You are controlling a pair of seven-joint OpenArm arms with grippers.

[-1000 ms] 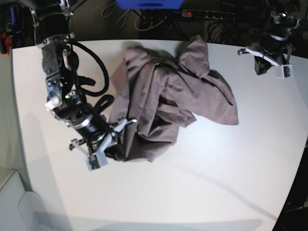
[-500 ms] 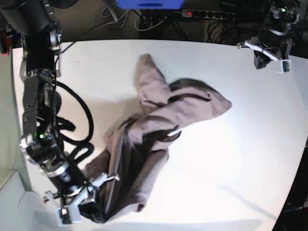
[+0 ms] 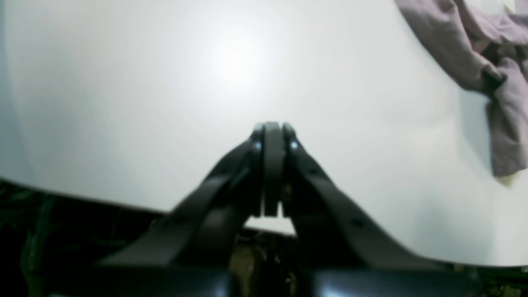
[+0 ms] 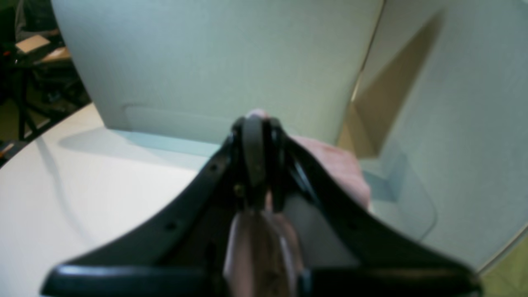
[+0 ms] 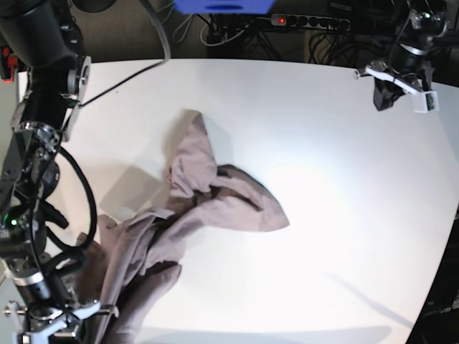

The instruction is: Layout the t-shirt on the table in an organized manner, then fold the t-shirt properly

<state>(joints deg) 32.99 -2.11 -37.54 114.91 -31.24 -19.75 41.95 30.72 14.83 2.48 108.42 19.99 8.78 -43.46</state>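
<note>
Mauve t-shirt [image 5: 208, 208] pinched in right pincer [image 4: 258, 123], seen in base and wrist views.

- I'm scanning every view and I can't read any text, brand, number or sign.
- On the t-shirt [image 5: 215, 197] I'm seeing plain cloth, no print I can make out.

The table [image 5: 344, 215] was lit hard from overhead, and a washed-out glare patch was seen mid-surface in the base view, plus another hotspot in the left wrist view. Soft shadows were thrown under the t-shirt [image 5: 215, 201] and along the near edge. Strong fisheye bending was noticed at the base view's edges. Both wrist views were pretty blurry, the close-up fingers [image 4: 251, 156] especially smeared, and the background stayed dim and murky.
</note>
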